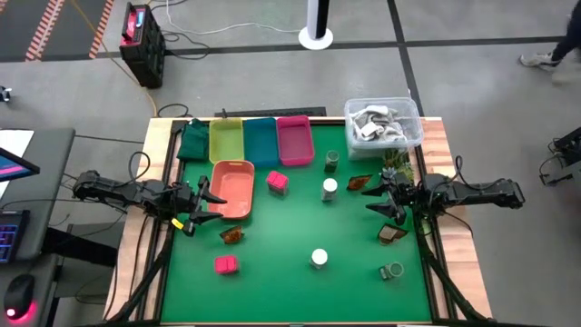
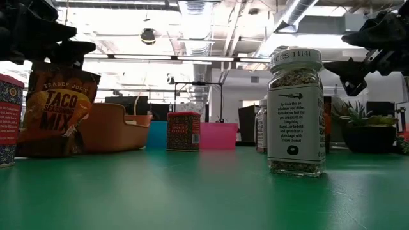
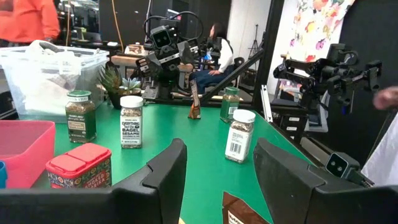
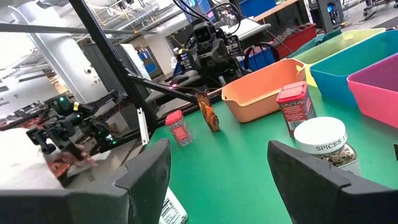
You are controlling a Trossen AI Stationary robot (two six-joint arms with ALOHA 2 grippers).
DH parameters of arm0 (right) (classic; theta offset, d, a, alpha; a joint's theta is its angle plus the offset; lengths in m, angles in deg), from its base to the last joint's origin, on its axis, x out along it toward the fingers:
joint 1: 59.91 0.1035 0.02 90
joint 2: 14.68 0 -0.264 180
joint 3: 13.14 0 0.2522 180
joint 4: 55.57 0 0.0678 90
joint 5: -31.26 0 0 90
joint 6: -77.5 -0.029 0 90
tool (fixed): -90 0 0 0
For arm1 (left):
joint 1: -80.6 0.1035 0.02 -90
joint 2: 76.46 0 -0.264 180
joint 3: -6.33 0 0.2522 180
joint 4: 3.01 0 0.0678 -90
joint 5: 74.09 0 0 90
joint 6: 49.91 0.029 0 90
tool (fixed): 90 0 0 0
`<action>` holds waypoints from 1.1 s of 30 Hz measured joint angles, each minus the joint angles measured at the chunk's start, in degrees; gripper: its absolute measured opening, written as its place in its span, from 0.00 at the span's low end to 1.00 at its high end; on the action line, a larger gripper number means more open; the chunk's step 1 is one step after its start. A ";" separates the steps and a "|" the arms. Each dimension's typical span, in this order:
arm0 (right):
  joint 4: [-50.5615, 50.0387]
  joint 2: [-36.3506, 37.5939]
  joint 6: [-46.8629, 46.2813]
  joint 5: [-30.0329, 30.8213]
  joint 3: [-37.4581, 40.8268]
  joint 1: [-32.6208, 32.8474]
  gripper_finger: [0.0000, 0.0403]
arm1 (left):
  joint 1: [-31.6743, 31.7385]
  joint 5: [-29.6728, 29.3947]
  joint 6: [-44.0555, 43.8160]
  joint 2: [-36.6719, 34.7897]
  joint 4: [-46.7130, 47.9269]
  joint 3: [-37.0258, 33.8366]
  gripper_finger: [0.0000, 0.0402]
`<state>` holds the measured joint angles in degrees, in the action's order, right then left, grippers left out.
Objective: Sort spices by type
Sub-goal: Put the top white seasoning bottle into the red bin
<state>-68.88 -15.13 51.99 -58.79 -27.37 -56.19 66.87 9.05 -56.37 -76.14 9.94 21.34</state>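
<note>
Now both arms hover at the counter (image 1: pixel 272 272) edges.
Left end effector (image 1: pixel 198 211) and right end effector (image 1: pixel 386 200) are part open, empty, spices (image 1: pixel 319 258) scattered between.

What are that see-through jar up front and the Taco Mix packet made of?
The front jar looks like clear glass or hard plastic: the seasoning shows through around a white paper label. The taco packet seems to be printed paper or foil: creased and matte.

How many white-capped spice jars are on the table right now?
2. One white-capped jar stands mid-table, below the magenta tray; the other white-capped jar stands nearer the front edge, centre. None seems hidden.
</note>
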 joint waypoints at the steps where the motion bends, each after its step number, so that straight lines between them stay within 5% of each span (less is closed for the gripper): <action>1: 0.00 0.00 -0.01 -0.01 0.00 -0.01 0.72 | -0.01 0.00 0.00 0.00 -0.16 0.02 0.44; 8: 0.64 0.00 -0.01 0.11 0.04 -0.12 0.72 | 0.01 -0.52 0.38 -0.07 -13.32 0.69 0.44; 24: 3.15 -0.02 -2.66 0.38 0.04 -0.13 0.72 | 0.01 -4.02 -4.12 0.02 -13.52 2.27 0.44; 33: 15.21 0.17 -7.00 0.43 0.02 -0.02 0.72 | 0.01 -5.51 -2.56 0.00 -11.27 4.09 0.44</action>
<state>-53.67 -14.96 44.99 -58.36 -27.35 -56.21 66.88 3.55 -58.94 -76.14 -1.33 25.43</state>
